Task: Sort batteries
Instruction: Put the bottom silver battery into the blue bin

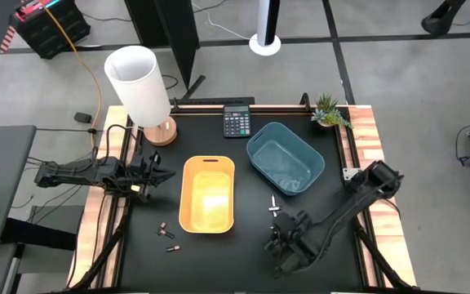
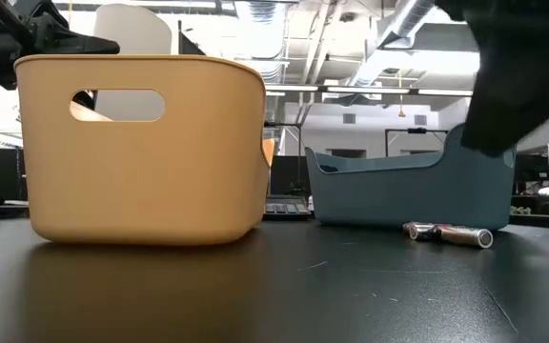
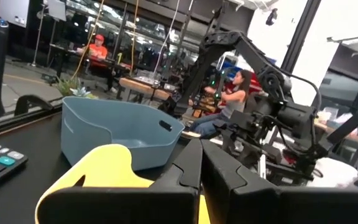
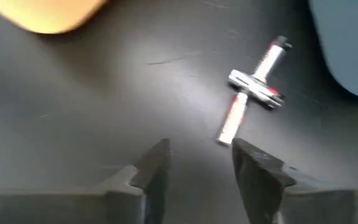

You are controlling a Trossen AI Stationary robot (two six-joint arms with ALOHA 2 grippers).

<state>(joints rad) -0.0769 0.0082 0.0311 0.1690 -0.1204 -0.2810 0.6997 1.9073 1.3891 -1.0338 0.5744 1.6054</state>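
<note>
silver batteries [image 4: 252, 93] crossed, axes mismatched

The table [image 1: 243, 261] is black with wood along its sides. A yellow bin [image 1: 208, 194] sits in the middle. A blue bin [image 1: 285, 157] sits just beside it. Silver batteries [image 1: 273, 206] lie close to the blue bin. Dark batteries [image 1: 166, 234] lie near the yellow bin. A calculator [image 1: 236, 122], a lamp [image 1: 143, 90] and a small plant [image 1: 329, 111] stand along the far edge.
</note>
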